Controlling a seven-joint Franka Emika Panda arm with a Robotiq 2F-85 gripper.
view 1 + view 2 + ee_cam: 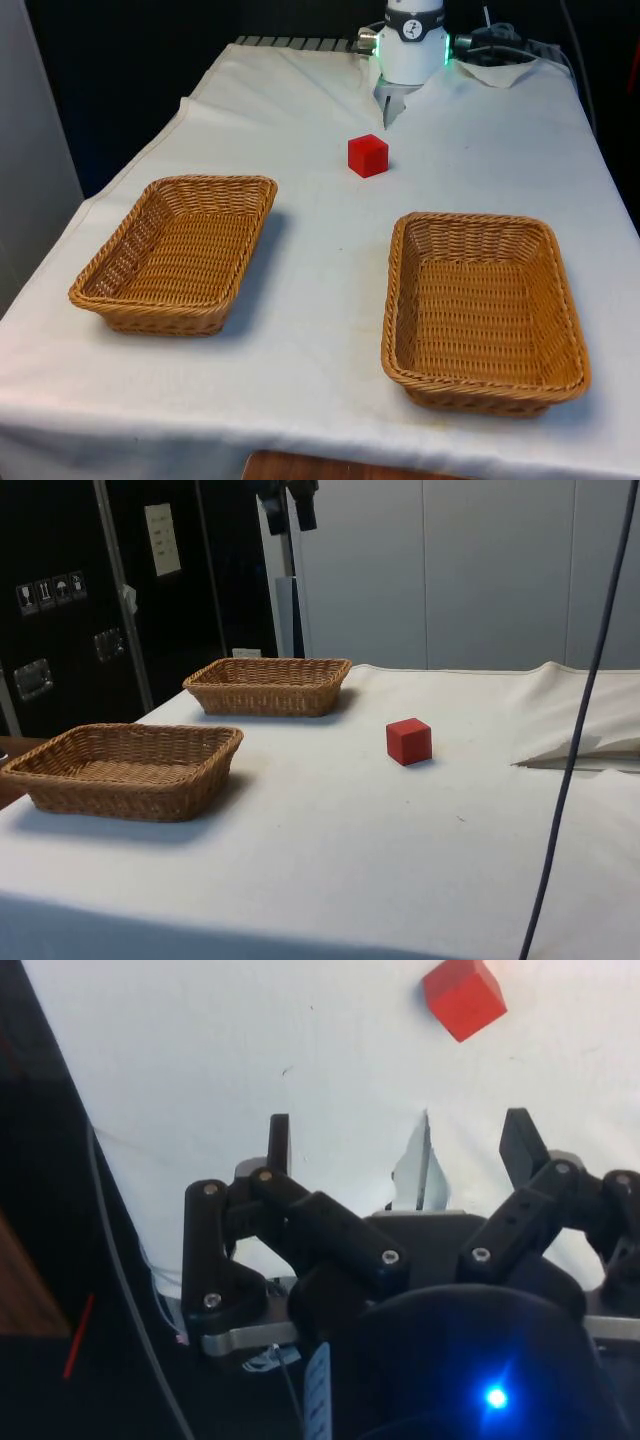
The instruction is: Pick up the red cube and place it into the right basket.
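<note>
**A robot test lab, dressed for a tabletop trial**

A table under a wrinkled white cloth [300, 350] fills the front view, with black curtains [130, 60] across the top. At the side view's left stand dark metal-edged equipment cabinets [70, 610] bearing handling stickers and latches; plain pale wall panels [480, 570] fill the upper right, and a dark cable [590, 680] hangs down the right edge.

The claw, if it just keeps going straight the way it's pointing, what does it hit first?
Most likely bare white cloth. The open claw points down at the table, and the red cube lies ahead of its fingertips, off that line, though depth is hard to judge.
</note>
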